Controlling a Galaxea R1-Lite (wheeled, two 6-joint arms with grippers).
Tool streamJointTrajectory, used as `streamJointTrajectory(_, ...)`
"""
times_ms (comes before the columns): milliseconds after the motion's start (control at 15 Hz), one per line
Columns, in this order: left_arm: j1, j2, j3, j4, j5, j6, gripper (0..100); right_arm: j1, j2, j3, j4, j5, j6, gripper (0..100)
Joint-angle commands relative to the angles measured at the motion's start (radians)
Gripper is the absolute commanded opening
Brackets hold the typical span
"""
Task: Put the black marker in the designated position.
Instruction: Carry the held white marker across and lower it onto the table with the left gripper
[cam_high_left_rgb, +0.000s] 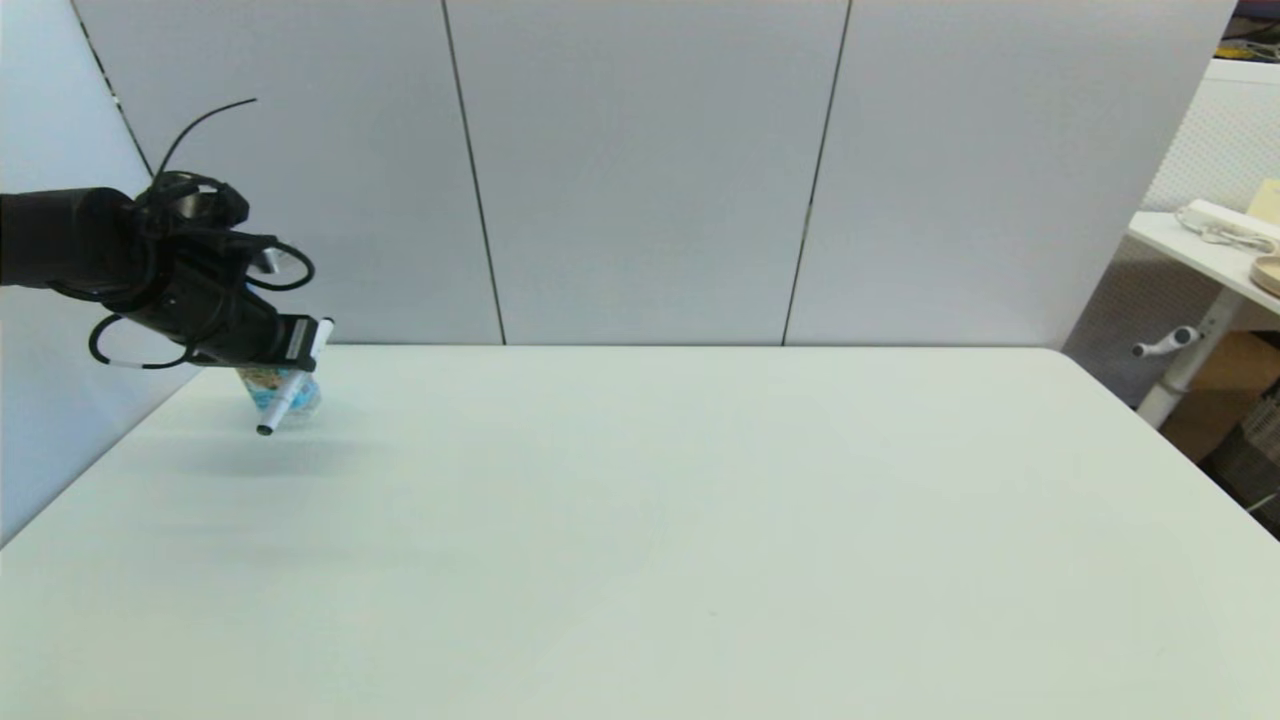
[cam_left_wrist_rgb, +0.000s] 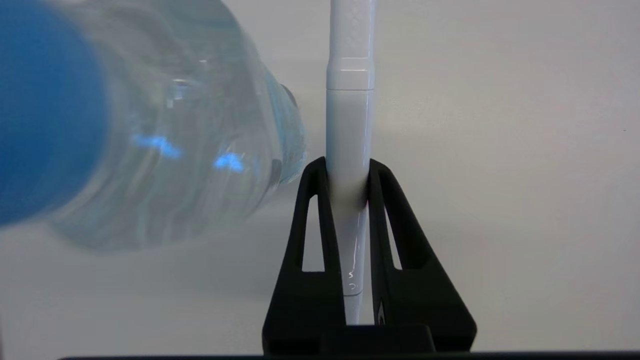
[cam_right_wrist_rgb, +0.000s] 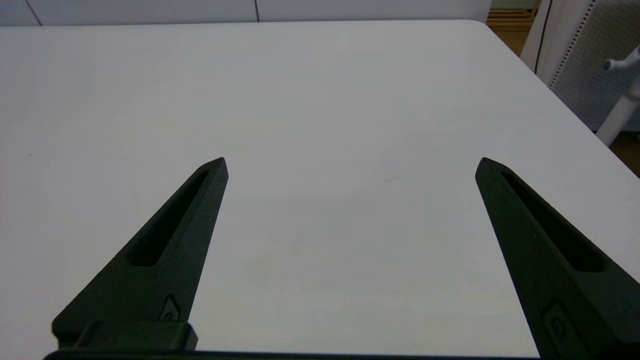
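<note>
At the far left of the head view, my left hand (cam_high_left_rgb: 300, 345) hangs above the white table (cam_high_left_rgb: 660, 520), clamped on the black marker (cam_high_left_rgb: 290, 385), which tilts down toward the table. Its lower tip is clear of the surface. A water bottle (cam_high_left_rgb: 275, 392) sits mostly hidden behind it. My right hand (cam_right_wrist_rgb: 350, 167) shows only in its wrist view, fingers wide apart over bare table.

The left arm (cam_high_left_rgb: 70, 240) was matte black, with looped black cables (cam_high_left_rgb: 285, 268) on its wrist. Each end effector (cam_right_wrist_rgb: 350, 165) had two black, pointed fingers (cam_right_wrist_rgb: 165, 250) with long slots.
</note>
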Motion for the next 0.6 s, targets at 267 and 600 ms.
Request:
streamJointTrajectory(267, -0.030, 0.080, -0.007, 0.046, -0.035, -0.018, 0, -0.001, 0.000, 0.000, -0.001, 0.000, 0.000, 100)
streamJointTrajectory(600, -0.056, 0.085, -0.004, 0.050, -0.033, -0.018, 0, 0.000, 0.000, 0.000, -0.001, 0.000, 0.000, 100)
